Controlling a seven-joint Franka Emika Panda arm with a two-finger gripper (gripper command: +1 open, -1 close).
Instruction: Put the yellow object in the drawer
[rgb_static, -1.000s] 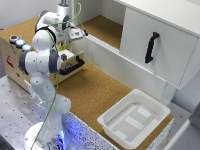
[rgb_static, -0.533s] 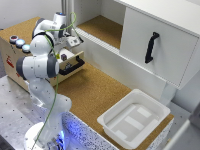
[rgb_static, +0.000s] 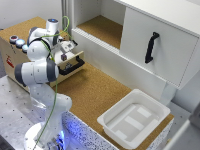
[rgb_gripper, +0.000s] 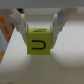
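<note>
In the wrist view a yellow cube (rgb_gripper: 39, 42) with a black "U" on its face sits between my two fingers, over a pale surface. My gripper (rgb_gripper: 39, 33) is shut on it, with a finger (rgb_gripper: 21, 24) pressed against each side. In the exterior view my gripper (rgb_static: 64, 54) hangs low over the open light-brown wooden drawer (rgb_static: 70, 69), just behind its black bar handle (rgb_static: 75, 64). The drawer is pulled out of a plywood box (rgb_static: 14, 57) at the exterior view's left. The cube itself is visible just below the hand in the exterior view.
Small round objects (rgb_static: 17, 41) stand on top of the plywood box. A white plastic tray (rgb_static: 132, 120) sits on the cork floor at the exterior view's lower right. A large white cabinet door with a vertical black handle (rgb_static: 151, 47) stands at the right, beside an open cork shelf (rgb_static: 102, 27).
My gripper has moved down and toward the open drawer with the yellow cube held in it. Nothing else has moved.
</note>
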